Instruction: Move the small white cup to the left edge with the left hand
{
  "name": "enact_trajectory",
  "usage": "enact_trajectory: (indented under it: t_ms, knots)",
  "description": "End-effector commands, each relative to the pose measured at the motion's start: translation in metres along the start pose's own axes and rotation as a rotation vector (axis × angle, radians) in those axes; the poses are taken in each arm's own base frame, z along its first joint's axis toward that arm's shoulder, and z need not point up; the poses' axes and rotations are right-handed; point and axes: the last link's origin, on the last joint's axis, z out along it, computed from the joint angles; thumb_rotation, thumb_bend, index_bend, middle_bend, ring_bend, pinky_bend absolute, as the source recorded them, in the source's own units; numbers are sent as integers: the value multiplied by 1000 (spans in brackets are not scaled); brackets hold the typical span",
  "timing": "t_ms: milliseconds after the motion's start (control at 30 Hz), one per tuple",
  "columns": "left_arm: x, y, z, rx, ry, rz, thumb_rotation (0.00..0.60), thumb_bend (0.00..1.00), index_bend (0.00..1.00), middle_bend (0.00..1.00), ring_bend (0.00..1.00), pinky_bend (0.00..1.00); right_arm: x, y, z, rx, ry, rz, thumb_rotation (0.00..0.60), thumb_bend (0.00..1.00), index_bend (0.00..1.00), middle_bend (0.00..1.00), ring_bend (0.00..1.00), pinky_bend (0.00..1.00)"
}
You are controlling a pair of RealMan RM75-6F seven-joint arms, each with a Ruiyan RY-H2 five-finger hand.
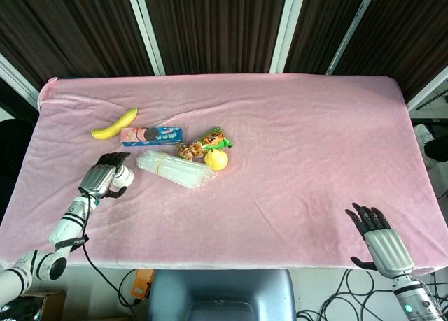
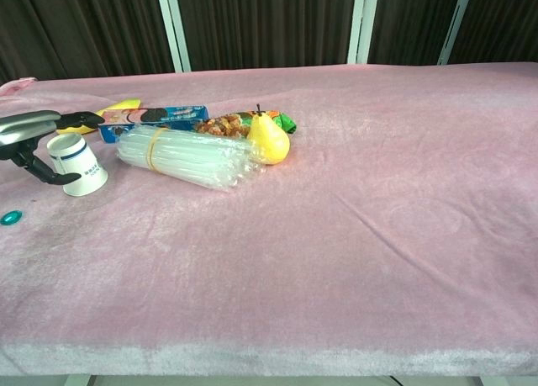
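Observation:
The small white cup (image 2: 78,166), with a blue band, stands tilted on the pink cloth at the left. My left hand (image 1: 105,175) is open around it: fingers (image 2: 80,117) reach over the top and the thumb (image 2: 46,176) lies against its near side. From the head view much of the cup (image 1: 125,175) shows past the fingers. My right hand (image 1: 378,238) hovers at the front right edge of the table, fingers spread, holding nothing; the chest view does not show it.
Just right of the cup lies a bundle of clear straws (image 1: 171,169), with a yellow pear (image 1: 216,159), a snack packet (image 1: 203,147), a blue biscuit box (image 1: 151,135) and a banana (image 1: 115,124) behind. A small green disc (image 2: 9,218) lies front left.

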Motion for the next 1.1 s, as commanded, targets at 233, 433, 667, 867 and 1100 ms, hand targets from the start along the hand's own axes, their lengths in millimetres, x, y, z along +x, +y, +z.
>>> enact_trajectory:
  t_ms: [233,433,667,867,1100]
  knots:
    - [0,-3,0,8,12,-6,600,364,0,75,18,80,-1,-2,2,7,-3,-2,600,252,0,0,0,0]
    - [1,-7,1,16,26,-24,600,372,116,178,118,280,-1,-2,2,4,-6,-2,600,252,0,0,0,0]
    - [-1,-11,3,34,15,-35,600,381,169,230,168,382,-1,-2,1,4,-7,-2,600,252,0,0,0,0]
    - [-1,-12,3,39,19,-54,600,392,211,272,216,442,-1,-2,0,5,-10,-3,600,252,0,0,0,0]
    - [3,-14,2,37,70,-79,600,416,324,388,326,602,-2,-2,1,7,-15,-4,600,252,0,0,0,0]
